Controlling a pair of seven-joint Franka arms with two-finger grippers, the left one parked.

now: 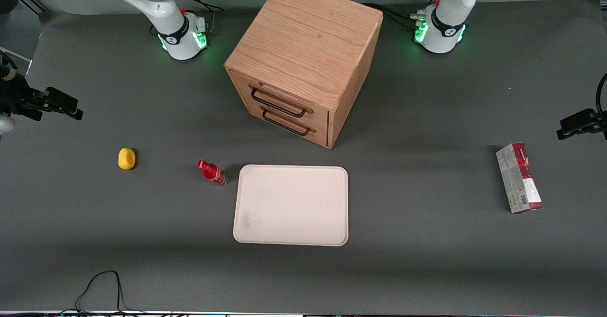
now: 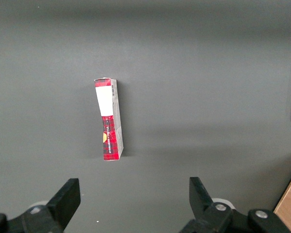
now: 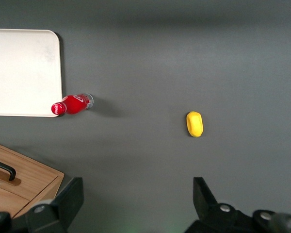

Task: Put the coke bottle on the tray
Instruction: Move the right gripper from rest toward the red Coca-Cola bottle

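Note:
The coke bottle (image 1: 212, 172), small and red with a red cap and clear base, stands on the dark table just beside the tray's corner toward the working arm's end. It also shows in the right wrist view (image 3: 72, 104). The cream-white tray (image 1: 294, 205) lies flat in front of the drawer cabinet, with nothing on it; part of it shows in the right wrist view (image 3: 22, 73). My right gripper (image 1: 71, 108) hangs above the table at the working arm's end, well apart from the bottle. Its fingers are open and empty in the right wrist view (image 3: 138, 189).
A yellow lemon-like object (image 1: 126, 158) lies between the gripper and the bottle, also in the right wrist view (image 3: 194, 124). A wooden two-drawer cabinet (image 1: 303, 56) stands farther from the front camera than the tray. A red-and-grey carton box (image 1: 519, 177) lies toward the parked arm's end.

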